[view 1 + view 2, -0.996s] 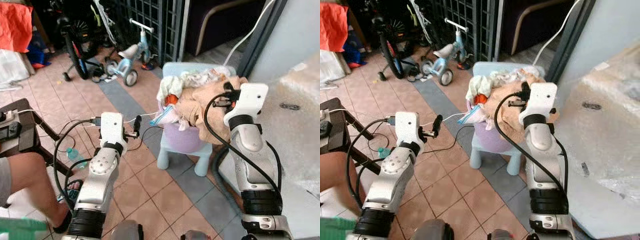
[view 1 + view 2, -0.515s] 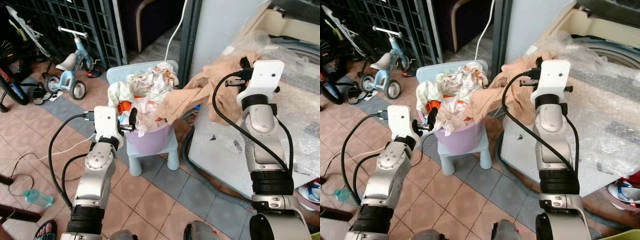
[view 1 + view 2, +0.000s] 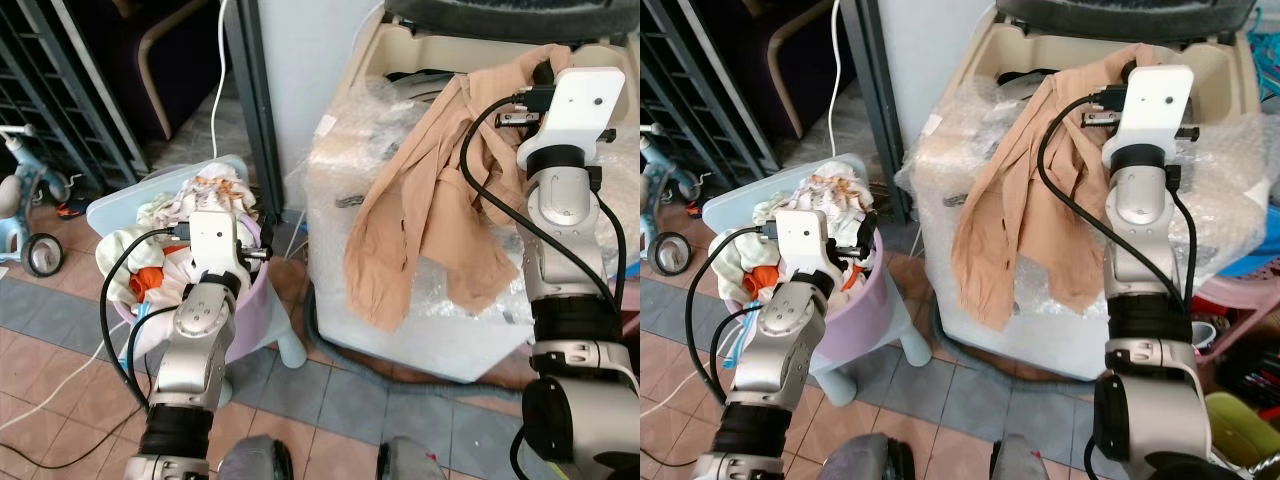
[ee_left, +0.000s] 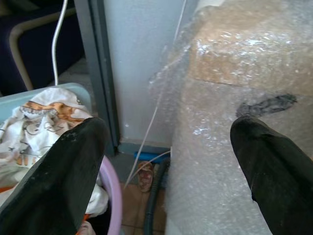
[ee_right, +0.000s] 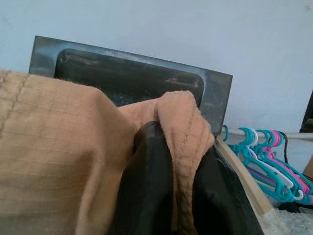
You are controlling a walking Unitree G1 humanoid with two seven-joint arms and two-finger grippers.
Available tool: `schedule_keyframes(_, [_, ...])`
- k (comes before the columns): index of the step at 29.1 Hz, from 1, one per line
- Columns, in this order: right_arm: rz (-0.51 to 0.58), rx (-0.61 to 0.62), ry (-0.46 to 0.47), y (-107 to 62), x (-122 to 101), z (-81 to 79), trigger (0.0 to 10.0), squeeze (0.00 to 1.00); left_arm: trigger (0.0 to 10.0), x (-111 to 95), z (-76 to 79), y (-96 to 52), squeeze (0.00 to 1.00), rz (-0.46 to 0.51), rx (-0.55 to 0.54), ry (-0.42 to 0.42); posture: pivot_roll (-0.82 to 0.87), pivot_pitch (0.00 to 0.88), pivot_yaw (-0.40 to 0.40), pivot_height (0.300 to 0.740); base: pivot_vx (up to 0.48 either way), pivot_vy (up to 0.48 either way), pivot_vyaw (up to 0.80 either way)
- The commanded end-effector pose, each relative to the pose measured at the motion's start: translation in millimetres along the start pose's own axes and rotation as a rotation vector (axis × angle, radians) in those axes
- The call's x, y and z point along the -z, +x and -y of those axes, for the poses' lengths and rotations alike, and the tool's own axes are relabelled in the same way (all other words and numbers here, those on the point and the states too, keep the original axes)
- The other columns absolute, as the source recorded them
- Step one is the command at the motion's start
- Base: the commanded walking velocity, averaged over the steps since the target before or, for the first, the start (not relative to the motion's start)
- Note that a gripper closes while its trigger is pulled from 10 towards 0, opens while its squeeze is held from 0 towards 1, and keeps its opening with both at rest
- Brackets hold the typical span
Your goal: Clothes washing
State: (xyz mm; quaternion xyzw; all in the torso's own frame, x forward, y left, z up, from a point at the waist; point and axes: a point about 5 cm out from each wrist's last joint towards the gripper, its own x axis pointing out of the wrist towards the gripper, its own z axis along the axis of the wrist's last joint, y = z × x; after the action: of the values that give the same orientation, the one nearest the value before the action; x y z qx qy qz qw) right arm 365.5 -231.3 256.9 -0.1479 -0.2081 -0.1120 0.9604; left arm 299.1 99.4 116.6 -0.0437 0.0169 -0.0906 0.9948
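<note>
My right gripper is shut on a tan garment, held over the rim of the top-loading washing machine. The garment hangs down the machine's bubble-wrapped front. In the right wrist view the black fingers pinch a fold of tan cloth before the machine's dark raised lid. My left gripper is open and holds nothing. It hovers beside the purple laundry basket, which is heaped with mixed clothes and stands on a light blue stool.
A dark metal post with a white cable stands between the basket and the machine. A grey hose lies on the tiled floor at the machine's foot. A small tricycle is at far left. Teal hangers hang behind the machine.
The view has swung right, from the basket to the washing machine. My right gripper has carried the tan garment off the basket and up over the machine. The left gripper stays open.
</note>
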Motion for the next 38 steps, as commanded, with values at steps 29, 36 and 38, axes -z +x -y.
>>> schedule_keyframes(29, [0.301,-0.318,0.034,22.7,-56,-60.7,10.0,0.00,10.0,9,-6.3,-8.1,0.00,-0.022,-0.029,0.004,-0.03,0.084,0.039,0.740,0.278,0.000,-0.28])
schedule_keyframes(36, [0.314,-0.338,0.066,19.0,-60,-66.9,10.0,0.00,10.0,10,-6.5,-9.4,0.00,-0.026,-0.035,0.005,-0.03,0.082,0.039,0.740,0.436,0.000,0.46])
schedule_keyframes(38, [0.317,-0.343,0.069,18.6,-60,-67.9,10.0,0.00,10.0,11,-6.4,-9.4,0.00,-0.029,-0.038,0.002,-0.03,0.083,0.040,0.740,0.428,0.000,0.45])
